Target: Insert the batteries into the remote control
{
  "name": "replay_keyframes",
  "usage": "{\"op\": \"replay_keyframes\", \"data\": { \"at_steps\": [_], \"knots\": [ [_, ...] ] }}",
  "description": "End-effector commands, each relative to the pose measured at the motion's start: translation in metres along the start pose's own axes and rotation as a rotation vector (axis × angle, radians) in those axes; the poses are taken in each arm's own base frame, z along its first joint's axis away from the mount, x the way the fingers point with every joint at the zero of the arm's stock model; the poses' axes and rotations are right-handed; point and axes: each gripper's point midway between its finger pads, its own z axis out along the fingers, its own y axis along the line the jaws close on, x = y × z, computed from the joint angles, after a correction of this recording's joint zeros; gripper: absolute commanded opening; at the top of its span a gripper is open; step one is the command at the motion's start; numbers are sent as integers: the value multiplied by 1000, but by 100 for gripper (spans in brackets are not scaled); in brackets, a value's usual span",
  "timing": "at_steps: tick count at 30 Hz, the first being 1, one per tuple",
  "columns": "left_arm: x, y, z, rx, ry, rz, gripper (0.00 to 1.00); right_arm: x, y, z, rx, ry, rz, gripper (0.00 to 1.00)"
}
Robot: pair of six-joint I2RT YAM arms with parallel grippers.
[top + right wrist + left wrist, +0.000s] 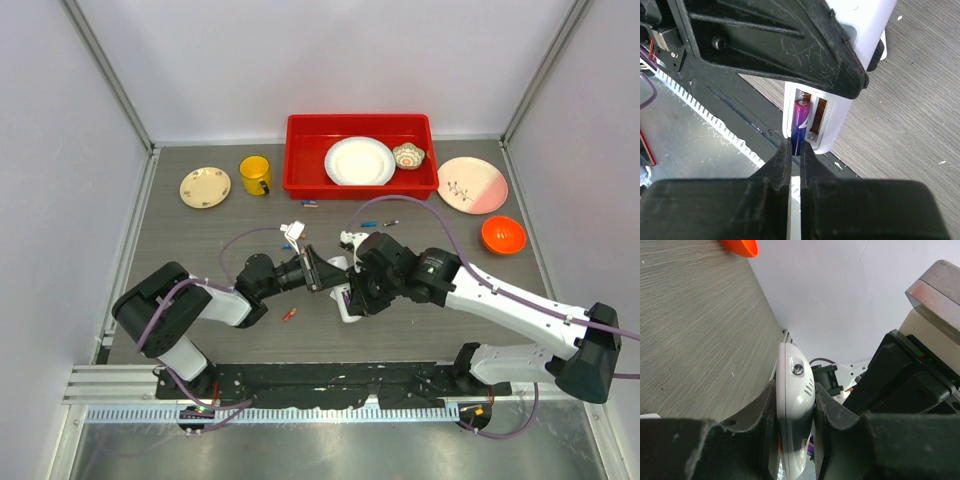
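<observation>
Left gripper [794, 405]: matte black, scuffed fingers clamped on the two broad faces of the remote control [840, 120], holding it on edge above the table [200, 240].
Remote control: a smooth, glossy white plastic oblong with rounded corners. The left wrist view shows a small dark round stud and three short slots on its narrow side. Its battery bay lies open towards the right wrist camera.
Battery bay: a rectangular recess with two side-by-side slots. The bare slot shows a coppery metal contact strip [820, 112].
Battery [801, 117]: a slim, shiny cylinder, magenta at the top and shading to blue lower down. It stands lengthwise in the other slot, beside the strip.
Right gripper [796, 147]: black tapered fingers drawn almost together, pinching the lower end of the battery at the bay's near edge.
Table: dark grey with a fine wood-grain texture.
Loose batteries [288, 314]: an orange-red one lies near the left arm; a few more tiny ones lie scattered in front of the tray.
Red tray [300, 150]: a rectangular plastic tray at the far side, holding a round white plate [358, 161] and a small patterned bowl [408, 155].
Left of tray: a yellow mug [255, 175] and a cream plate [205, 187].
Right of tray: a pink and white plate [472, 185] and an orange bowl [503, 234].
</observation>
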Motion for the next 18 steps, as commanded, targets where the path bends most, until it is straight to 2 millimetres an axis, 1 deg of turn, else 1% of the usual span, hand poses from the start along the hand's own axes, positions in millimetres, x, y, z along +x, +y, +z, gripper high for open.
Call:
{"op": "replay_keyframes", "data": {
  "at_steps": [1, 7, 11, 18],
  "knots": [
    [-20, -64, -7, 247, -93, 167, 0, -11, 9, -4, -27, -36, 1, 1],
    [-15, -68, -6, 257, -82, 173, 0, -11, 8, -2, -20, -37, 3, 1],
    [-14, -74, -4, 274, -80, 173, 0, -17, 9, 0, -19, -53, 8, 1],
    [-15, -86, -2, 303, -81, 173, 0, -22, 12, 8, -21, -57, 18, 1]
  ]
}}
